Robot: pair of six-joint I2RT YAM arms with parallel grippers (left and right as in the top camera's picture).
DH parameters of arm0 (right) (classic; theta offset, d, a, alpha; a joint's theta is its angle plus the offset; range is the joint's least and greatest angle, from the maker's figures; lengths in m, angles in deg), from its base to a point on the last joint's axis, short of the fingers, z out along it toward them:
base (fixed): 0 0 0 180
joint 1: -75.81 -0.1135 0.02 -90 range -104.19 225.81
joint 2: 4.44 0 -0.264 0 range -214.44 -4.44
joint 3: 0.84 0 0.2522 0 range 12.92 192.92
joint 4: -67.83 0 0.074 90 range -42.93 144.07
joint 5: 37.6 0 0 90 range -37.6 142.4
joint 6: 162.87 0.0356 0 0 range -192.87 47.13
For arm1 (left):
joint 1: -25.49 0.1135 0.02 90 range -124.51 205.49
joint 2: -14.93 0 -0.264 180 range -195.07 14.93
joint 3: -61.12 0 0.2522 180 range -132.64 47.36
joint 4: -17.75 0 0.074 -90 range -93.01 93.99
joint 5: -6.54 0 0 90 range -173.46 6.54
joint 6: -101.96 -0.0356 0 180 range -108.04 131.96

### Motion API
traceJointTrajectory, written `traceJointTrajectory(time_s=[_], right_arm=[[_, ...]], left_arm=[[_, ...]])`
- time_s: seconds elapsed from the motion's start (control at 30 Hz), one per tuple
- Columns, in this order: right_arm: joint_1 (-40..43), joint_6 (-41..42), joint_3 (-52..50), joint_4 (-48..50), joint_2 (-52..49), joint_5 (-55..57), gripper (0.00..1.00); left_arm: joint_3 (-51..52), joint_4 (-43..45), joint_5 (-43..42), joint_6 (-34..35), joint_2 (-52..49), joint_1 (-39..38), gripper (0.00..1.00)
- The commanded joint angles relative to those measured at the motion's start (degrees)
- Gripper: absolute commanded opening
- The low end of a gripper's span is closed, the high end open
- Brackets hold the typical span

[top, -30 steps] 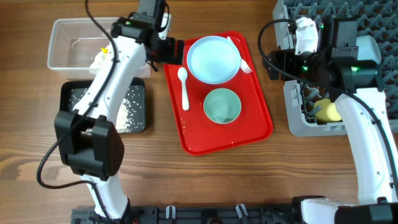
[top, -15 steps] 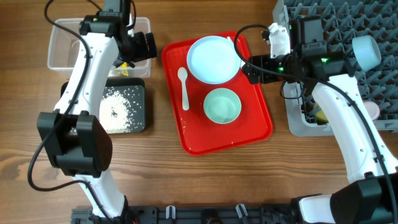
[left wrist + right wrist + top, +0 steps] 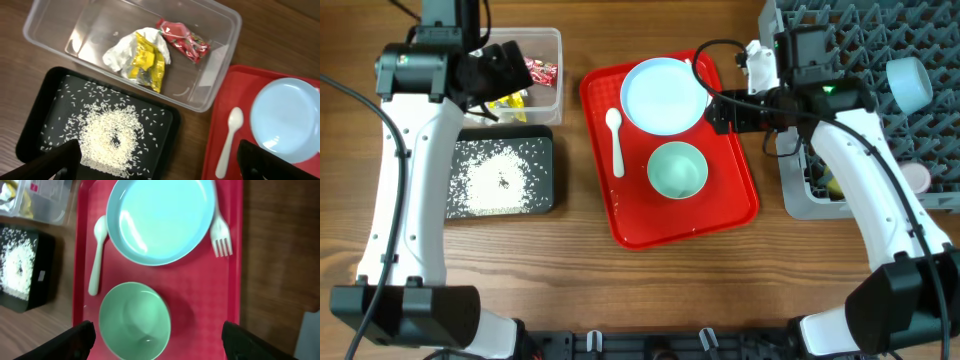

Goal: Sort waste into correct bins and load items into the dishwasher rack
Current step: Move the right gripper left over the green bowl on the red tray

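The clear bin (image 3: 552, 40) holds the white napkin (image 3: 120, 52), the yellow wrapper (image 3: 147, 62) and the red wrapper (image 3: 182, 40). The black bin (image 3: 546, 175) holds the rice grains (image 3: 110, 135). My left gripper (image 3: 500, 68) hovers over the clear bin, open and empty (image 3: 160, 167). On the red tray (image 3: 720, 205) lie the pale blue plate (image 3: 663, 95), a green-blue bowl (image 3: 677, 170), the white spoon (image 3: 615, 140) and the fork (image 3: 220, 237). My right gripper (image 3: 720, 112) is open and empty above the tray's right side (image 3: 160, 342).
The grey dishwasher rack (image 3: 880, 50) stands at the right edge. It holds a pale blue bowl (image 3: 908, 85), a pinkish cup (image 3: 917, 178) and a yellow cup (image 3: 835, 183), partly hidden by my right arm. Bare wood lies in front of the tray.
My left gripper has swung left from the tray's edge to above the clear bin. My right gripper has come off the rack to the tray's right side.
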Motion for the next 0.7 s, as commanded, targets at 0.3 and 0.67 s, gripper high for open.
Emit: traceJointTrajectory(time_s=[0.3,0.67], right_arm=[[-5.92,4.22,-0.48,-5.16,-1.77,2.73,0.83],[-9.29,8.33,-0.59,-9.22,-10.54,7.69,0.74]], left_arm=[[0.04,0.04,1.55,1.16,-0.74,-0.02,1.0],[0.04,0.04,1.55,1.16,-0.74,-0.02,1.0]])
